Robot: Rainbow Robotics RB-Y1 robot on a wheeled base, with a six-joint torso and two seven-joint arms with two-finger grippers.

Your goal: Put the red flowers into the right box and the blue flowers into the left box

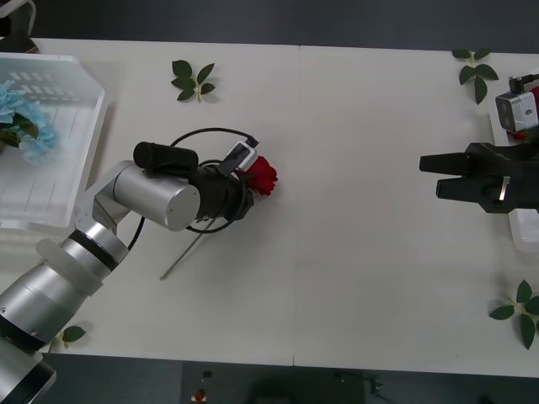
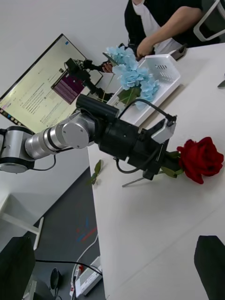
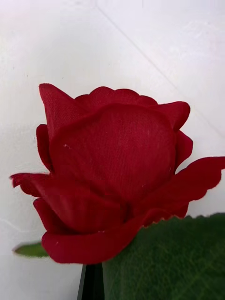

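One of the red flowers (image 1: 264, 175), a deep-red rose, sits at mid-table with my left gripper (image 1: 250, 182) shut on its stem just under the bloom. Its thin stem (image 1: 181, 259) trails back under the arm toward the table's front. The bloom (image 3: 112, 173) is close up in the left wrist view, with a green leaf (image 3: 173, 258) below it. The blue flowers (image 1: 21, 122) lie in the left box (image 1: 59, 168) at the far left. My right gripper (image 1: 438, 175) hovers open at the right side, facing the rose (image 2: 200, 159). A sliver of the right box (image 1: 526, 231) shows at the right edge.
Loose leaf sprigs lie at the back centre (image 1: 192, 82), back right (image 1: 476, 71), front right (image 1: 518, 311) and front left (image 1: 72, 334). A table seam (image 1: 297, 210) runs front to back. A monitor (image 2: 42, 89) stands beyond the table's left end.
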